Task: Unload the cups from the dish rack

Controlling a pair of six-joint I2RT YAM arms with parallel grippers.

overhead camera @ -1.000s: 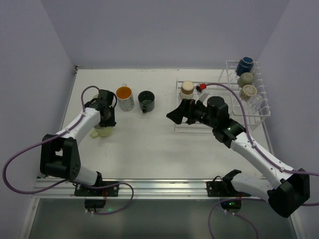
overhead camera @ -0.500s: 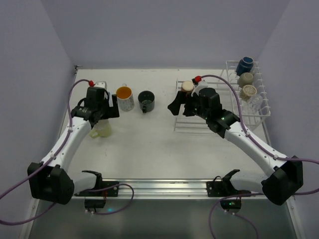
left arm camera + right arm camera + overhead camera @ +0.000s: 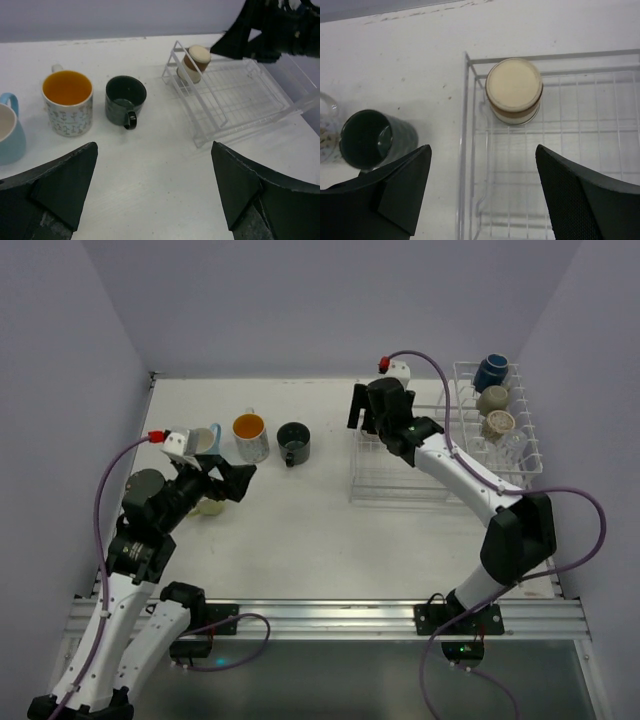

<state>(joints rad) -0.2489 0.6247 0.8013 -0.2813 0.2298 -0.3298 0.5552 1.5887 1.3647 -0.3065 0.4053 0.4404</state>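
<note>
Step in hand, as judged: pick-up of beige-brown cup (image 3: 513, 90), standing at far left corner of dish rack (image 3: 245, 100) flat grid. Hovers over it with right gripper (image 3: 482, 150) spread, touching nothing. Left gripper (image 3: 153, 150) likewise spread, empty, near patterned mug (image 3: 67, 102) and black mug (image 3: 125, 100) on table (image 3: 300, 520). Next: lower, straddle cup wall, close, lift clear of wires. No brand, label or writing legible.

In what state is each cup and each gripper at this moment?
brown cup, in the rack, flat cream end up
black cup, upright on the table
orange-lined mug, upright on the table
blue mug, upright on the table
left gripper, jaws open, empty
right gripper, jaws open above the brown cup
</note>
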